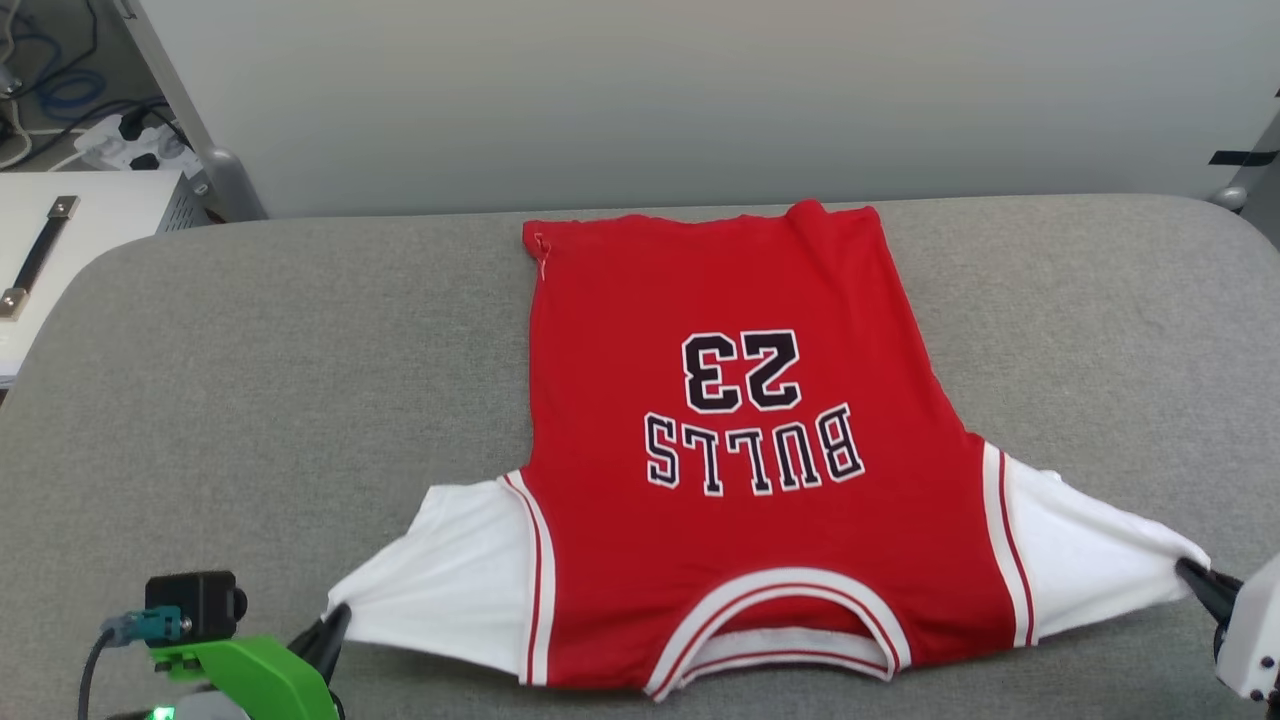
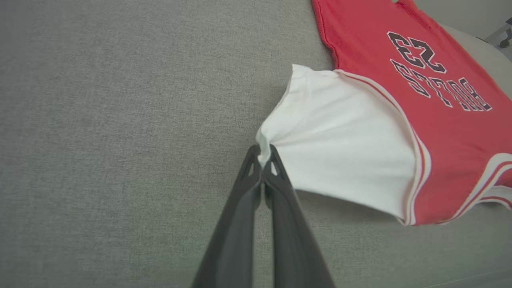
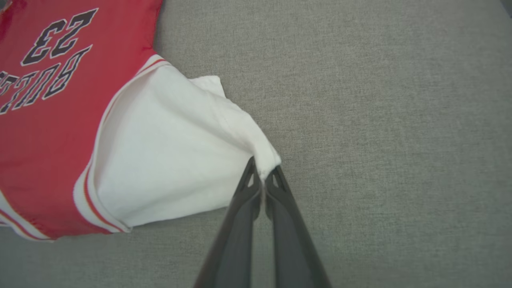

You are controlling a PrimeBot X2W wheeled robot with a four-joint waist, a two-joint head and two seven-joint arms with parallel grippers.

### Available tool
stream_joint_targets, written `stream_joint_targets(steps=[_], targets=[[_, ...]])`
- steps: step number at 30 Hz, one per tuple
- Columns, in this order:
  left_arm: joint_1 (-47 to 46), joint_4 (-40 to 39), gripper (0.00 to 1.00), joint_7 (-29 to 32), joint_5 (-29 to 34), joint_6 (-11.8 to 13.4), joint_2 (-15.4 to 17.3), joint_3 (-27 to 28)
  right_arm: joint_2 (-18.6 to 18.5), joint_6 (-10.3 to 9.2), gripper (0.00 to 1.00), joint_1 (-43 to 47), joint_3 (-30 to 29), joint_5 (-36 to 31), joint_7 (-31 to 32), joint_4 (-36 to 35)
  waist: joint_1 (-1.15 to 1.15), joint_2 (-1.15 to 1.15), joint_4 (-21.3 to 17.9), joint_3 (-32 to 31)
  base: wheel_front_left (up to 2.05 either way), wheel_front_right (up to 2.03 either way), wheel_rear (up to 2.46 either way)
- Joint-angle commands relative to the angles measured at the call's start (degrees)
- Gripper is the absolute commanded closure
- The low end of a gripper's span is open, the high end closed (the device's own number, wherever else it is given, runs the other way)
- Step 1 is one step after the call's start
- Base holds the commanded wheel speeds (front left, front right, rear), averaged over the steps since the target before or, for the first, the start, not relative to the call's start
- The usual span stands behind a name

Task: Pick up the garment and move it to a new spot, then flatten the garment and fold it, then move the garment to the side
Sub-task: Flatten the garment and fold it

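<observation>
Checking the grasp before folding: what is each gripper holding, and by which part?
Both hold the garment: the left gripper pinches one white sleeve's tip, the right gripper the other's.

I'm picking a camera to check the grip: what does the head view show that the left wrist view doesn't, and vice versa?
Head view: the whole jersey spread flat, the right fingers holding its right sleeve, a power strip behind. Left wrist view: close up, the left fingers pinched shut on the left sleeve edge. Both: the red jersey, its white left sleeve, the grey cushion.
</observation>
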Motion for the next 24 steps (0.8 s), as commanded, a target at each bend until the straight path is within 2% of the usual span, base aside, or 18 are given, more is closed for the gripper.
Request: stream_joint_targets(steps=[1,8,12,13,14,15,20,24], targets=[[1.89,-0.71,1.0,0.88,-0.69,0.72,0.91,0.11,-0.19,-0.12,1.0,1.99,-1.29,0.28,1.06,-0.88,0.01,0.0,-0.09,-0.97,0.0,0.0,0.0],[7.1,-4.35,1.0,6.15,-3.08,2.28,0.67,-1.76,1.86,-0.12,1.0,10.65,-7.57,-2.33,7.99,-6.81,0.01,0.0,0.21,-1.56,0.0,0.0,0.0],[7.02,-6.2,1.0,6.72,-4.17,2.17,-0.09,-2.08,3.57,-0.12,1.0,12.57,-10.82,-4.31,10.72,-9.9,0.01,0.0,0.67,-0.8,0.0,0.0,0.0],[6.82,-6.61,1.0,6.81,-4.81,2.14,-0.53,-1.96,3.82,-0.12,0.65,12.61,-11.31,-4.76,11.02,-10.85,0.01,0.0,0.79,-0.47,0.0,0.0,0.0],[6.5,-7.23,1.0,7.16,-5.43,1.9,-0.83,-2.08,4.29,-0.12,0.23,12.57,-12.19,-5.15,11.42,-11.78,0.01,0.0,0.98,0.06,0.0,0.0,0.0],[6.19,-7.78,1.0,7.51,-5.78,1.74,-0.97,-2.23,4.57,-0.12,0.0,12.54,-12.74,-5.42,11.88,-12.55,0.01,0.0,1.2,0.57,0.0,0.0,0.0],[3.87,-12.49,1.0,11.12,-6.25,1.34,-0.76,-4.35,4.79,-0.12,0.0,10.56,-15.41,-5.66,15.65,-18.11,0.01,0.0,3.05,4.93,0.0,0.0,0.0],[2.26,-17.79,1.0,11.28,-5.52,2.26,-0.99,-4.38,5.59,-0.12,0.0,5.92,-16.62,-2.42,19.57,-22.71,0.01,0.0,4.5,9.62,0.0,0.0,0.0]])
